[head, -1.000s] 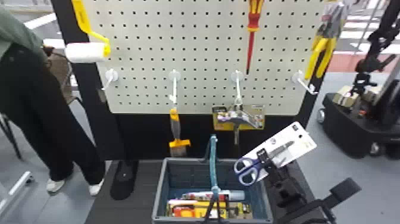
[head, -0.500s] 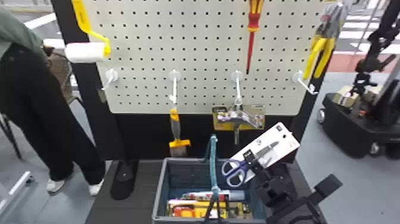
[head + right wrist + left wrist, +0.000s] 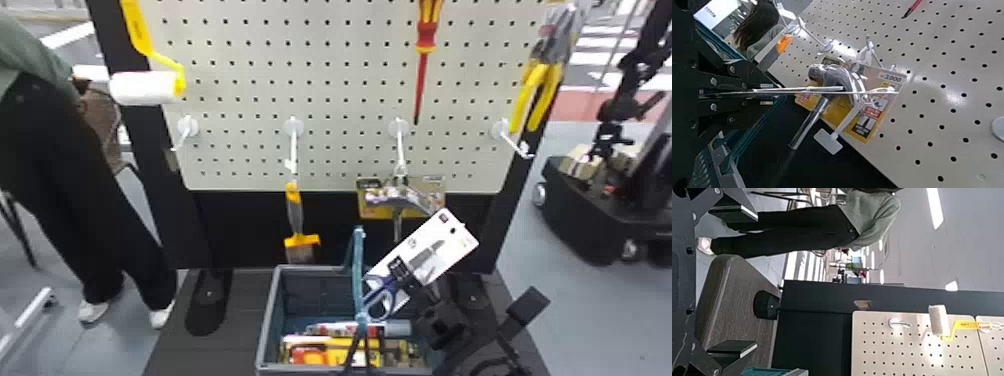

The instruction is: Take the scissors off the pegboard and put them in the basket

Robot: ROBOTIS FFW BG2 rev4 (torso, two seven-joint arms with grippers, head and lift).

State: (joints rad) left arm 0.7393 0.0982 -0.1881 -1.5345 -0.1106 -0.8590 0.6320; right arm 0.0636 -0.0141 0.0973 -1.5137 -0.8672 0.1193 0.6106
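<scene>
My right gripper (image 3: 407, 282) is shut on the carded scissors (image 3: 382, 297), tilted above the right rear part of the basket (image 3: 270, 320), with the blue handles close beside the basket's raised handle. In the right wrist view the scissors card (image 3: 828, 91) is edge-on between the closed fingers of my right gripper (image 3: 766, 91). The pegboard (image 3: 340, 100) stands behind. In the left wrist view my left gripper (image 3: 752, 282) is open with nothing between its fingers, off to the left of the basket.
A packaged hammer (image 3: 400, 197) and a brush (image 3: 296, 225) hang low behind the basket. A roller (image 3: 147, 87), a screwdriver (image 3: 426, 55) and pliers (image 3: 540, 85) hang higher. Several packages (image 3: 330, 350) lie in the basket. A person stands at the left.
The right gripper has carried the scissors leftward, from the basket's right side to over its right part near the raised handle. The basket and the hanging tools have not moved.
</scene>
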